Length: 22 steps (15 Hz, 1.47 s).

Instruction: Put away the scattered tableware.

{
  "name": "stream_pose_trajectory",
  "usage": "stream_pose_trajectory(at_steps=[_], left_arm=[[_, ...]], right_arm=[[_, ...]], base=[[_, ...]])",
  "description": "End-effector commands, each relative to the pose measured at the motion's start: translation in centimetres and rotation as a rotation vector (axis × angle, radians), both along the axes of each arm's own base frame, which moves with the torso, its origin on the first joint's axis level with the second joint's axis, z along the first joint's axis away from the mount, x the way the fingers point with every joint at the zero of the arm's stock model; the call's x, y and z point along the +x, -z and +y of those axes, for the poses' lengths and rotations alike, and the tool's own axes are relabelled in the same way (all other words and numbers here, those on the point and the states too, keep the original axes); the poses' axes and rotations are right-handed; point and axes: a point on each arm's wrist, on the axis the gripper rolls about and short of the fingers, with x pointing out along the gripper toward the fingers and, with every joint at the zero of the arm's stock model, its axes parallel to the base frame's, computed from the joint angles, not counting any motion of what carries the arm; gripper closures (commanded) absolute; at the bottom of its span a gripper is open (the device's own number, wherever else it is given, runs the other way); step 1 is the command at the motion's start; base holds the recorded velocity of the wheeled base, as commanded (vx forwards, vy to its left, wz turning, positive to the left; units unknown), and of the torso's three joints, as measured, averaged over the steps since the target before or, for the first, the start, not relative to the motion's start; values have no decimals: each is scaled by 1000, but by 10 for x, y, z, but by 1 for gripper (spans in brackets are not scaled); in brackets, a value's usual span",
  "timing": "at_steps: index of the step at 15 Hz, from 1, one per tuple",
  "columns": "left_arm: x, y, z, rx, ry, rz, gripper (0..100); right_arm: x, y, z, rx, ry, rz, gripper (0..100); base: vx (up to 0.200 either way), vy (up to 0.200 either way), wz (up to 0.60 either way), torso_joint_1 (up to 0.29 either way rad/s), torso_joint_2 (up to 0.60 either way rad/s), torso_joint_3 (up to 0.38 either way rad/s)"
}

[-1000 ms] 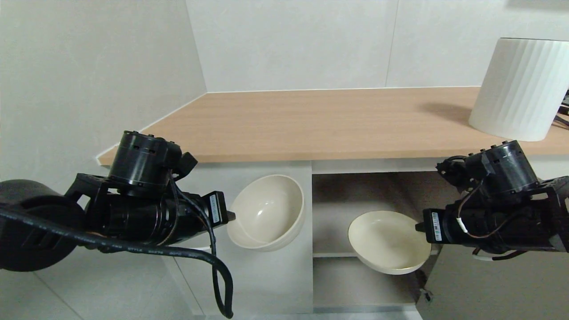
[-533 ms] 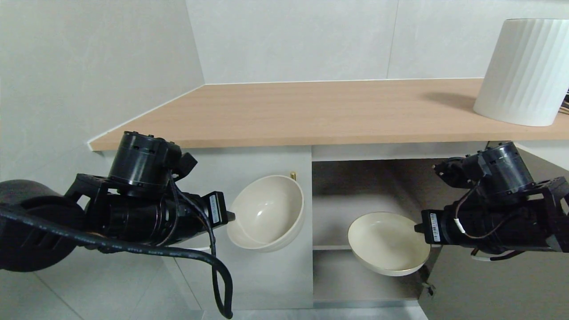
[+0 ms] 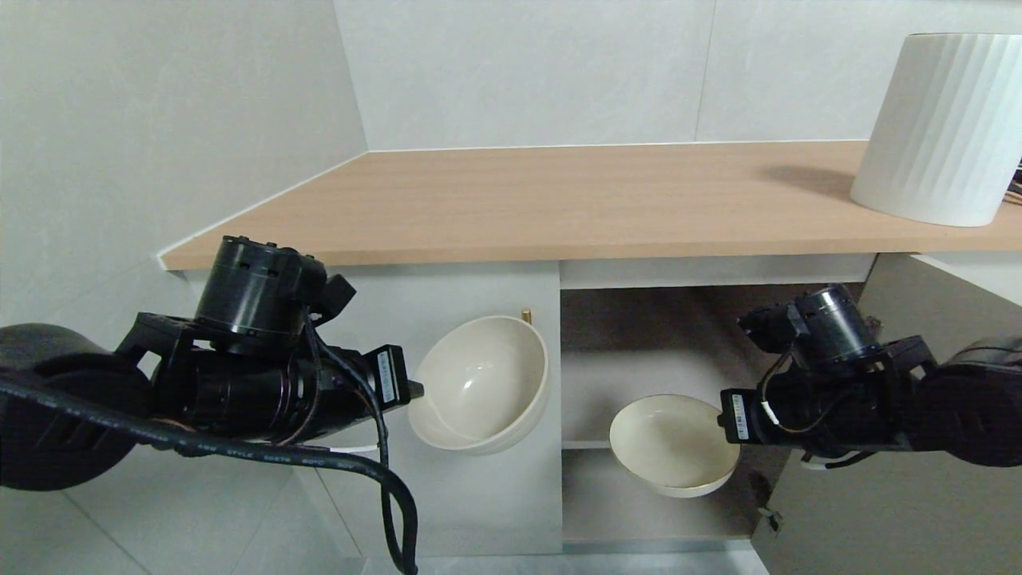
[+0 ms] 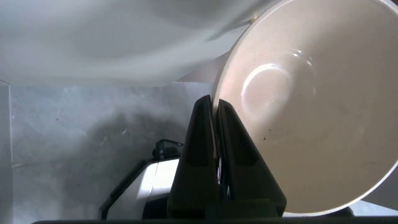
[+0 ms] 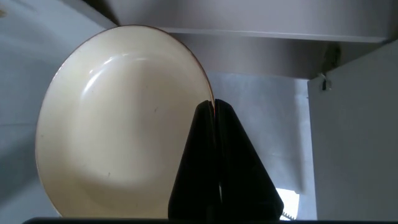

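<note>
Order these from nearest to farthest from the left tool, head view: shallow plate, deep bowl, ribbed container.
1. Deep bowl, gripped in the left tool.
2. Shallow plate, at the open cabinet, right.
3. Ribbed container, far right on the countertop.

The cupboard bay [image 3: 631,351] ahead of my right gripper [image 3: 725,421] stands open, with room above and below its shelf [image 3: 587,445]; the plate [image 3: 671,443] I pinch hangs at shelf height. The swung-out door [image 3: 878,511] hems its right side. A closed door [image 3: 479,511] blocks my left gripper [image 3: 415,391] and its bowl [image 3: 479,383].
</note>
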Motion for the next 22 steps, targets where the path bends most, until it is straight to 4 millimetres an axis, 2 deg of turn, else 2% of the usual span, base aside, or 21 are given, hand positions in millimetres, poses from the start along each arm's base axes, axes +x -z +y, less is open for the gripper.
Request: stream_pose_trajectory(at_steps=[1,5,12,16,22], left_arm=[[0,0,0,-1,0,0,100],[0,0,0,-2,0,2,100],[-3,0,-3,-3,14,1,100],[-3,1,-5,-1,20,3,100],[-4,1,-6,0,25,4,100]], right_arm=[[24,41,5,-26,26,53,100],[52,77,2,23,103,21,100],[90,133,0,-26,234,-97,100],[110,149,-10,-32,290,-103,100],[128,153,-10,-42,338,-144,100]], base=[[0,0,0,0,0,0],[0,0,0,0,0,0],[0,0,0,0,0,0],[0,0,0,0,0,0],[0,0,0,0,0,0]])
